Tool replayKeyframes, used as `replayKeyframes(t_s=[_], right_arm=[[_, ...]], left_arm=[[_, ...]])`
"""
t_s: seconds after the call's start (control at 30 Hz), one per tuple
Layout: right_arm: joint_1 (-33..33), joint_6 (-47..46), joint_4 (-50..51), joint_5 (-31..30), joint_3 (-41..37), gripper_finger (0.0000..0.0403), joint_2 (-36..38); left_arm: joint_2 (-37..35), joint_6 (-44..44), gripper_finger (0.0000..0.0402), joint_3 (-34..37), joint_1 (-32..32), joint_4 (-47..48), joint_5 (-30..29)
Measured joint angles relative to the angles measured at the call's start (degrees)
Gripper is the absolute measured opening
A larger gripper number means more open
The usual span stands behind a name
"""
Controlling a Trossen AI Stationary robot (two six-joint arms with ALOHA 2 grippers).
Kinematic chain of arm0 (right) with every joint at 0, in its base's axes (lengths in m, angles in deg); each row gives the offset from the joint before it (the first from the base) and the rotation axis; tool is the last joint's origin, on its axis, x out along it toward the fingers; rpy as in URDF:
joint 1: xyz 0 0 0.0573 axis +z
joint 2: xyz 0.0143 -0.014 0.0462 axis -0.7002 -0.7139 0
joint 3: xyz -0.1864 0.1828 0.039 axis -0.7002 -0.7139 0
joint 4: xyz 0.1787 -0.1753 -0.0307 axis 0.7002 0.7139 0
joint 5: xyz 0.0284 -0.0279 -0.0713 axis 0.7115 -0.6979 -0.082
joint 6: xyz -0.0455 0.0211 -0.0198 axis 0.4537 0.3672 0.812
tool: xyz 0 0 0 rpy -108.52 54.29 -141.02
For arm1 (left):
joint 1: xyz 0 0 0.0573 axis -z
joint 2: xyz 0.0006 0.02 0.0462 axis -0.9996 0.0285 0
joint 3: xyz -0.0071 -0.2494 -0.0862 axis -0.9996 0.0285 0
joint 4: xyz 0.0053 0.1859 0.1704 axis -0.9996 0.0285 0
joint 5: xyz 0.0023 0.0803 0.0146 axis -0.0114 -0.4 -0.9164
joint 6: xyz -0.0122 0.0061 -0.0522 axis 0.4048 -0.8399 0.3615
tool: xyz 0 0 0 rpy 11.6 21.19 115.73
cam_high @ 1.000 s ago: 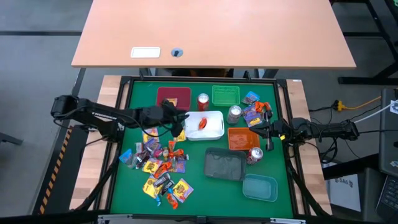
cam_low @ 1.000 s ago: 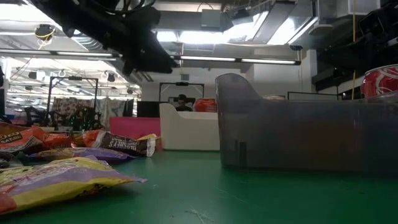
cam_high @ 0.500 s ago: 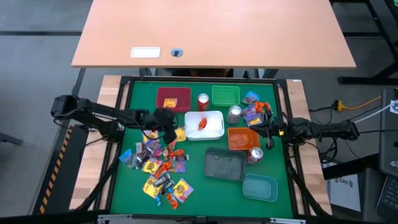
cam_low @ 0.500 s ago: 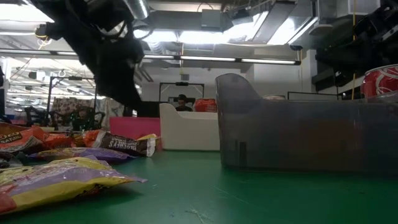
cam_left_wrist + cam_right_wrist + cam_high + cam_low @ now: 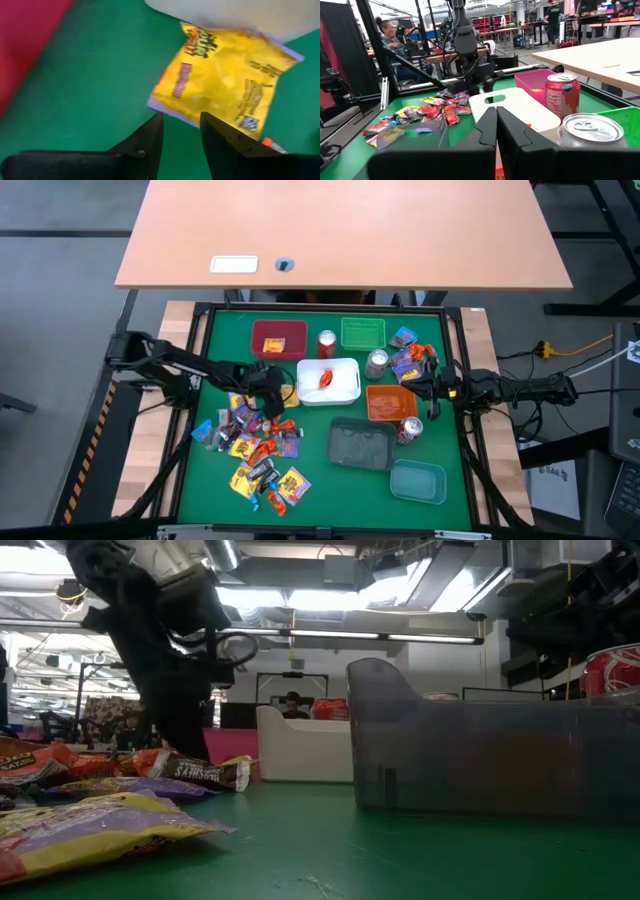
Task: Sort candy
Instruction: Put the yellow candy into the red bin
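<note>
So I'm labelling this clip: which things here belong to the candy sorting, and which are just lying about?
Job:
candy pile
yellow candy packet, before the open left end effector
white tray, orange candy inside
maroon tray

Lying about:
red soda can
silver soda can
right end effector, shut, waiting

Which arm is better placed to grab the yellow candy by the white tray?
Left. Its claw is open right at the yellow candy beside the white tray. The right claw is shut, across the mat.
</note>
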Motion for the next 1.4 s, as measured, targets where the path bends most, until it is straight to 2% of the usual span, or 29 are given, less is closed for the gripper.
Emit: replayKeyframes(t_s=[0.27,0.73,0.97,1.17,1.4], right_arm=[[0.0,0.0,0.0,-0.3,0.0,0.0005,0.0],[0.0,0.1,-0.2,-0.4,0.0,0.0005,0.0],[0.0,0.1,-0.4,-1.3,0.0,0.0005,0.1],[0.0,0.1,-0.7,-1.8,0.0,0.0005,0.1],[0.0,0.1,-0.9,-1.9,0.0,0.0005,0.1]], left_arm=[[0.0,0.2,0.0118,0.0,0.0,-4.6,0.8],[1.8,0.0,0.0114,0.0,0.0,-3.7,2.0],[5.1,-0.1,0.0078,-0.3,0.0,-4.8,3.6],[5.3,0.0,0.0012,-0.3,-0.1,-4.8,4.3],[3.0,0.1,0.0001,0.0,-0.1,-3.4,4.5]])
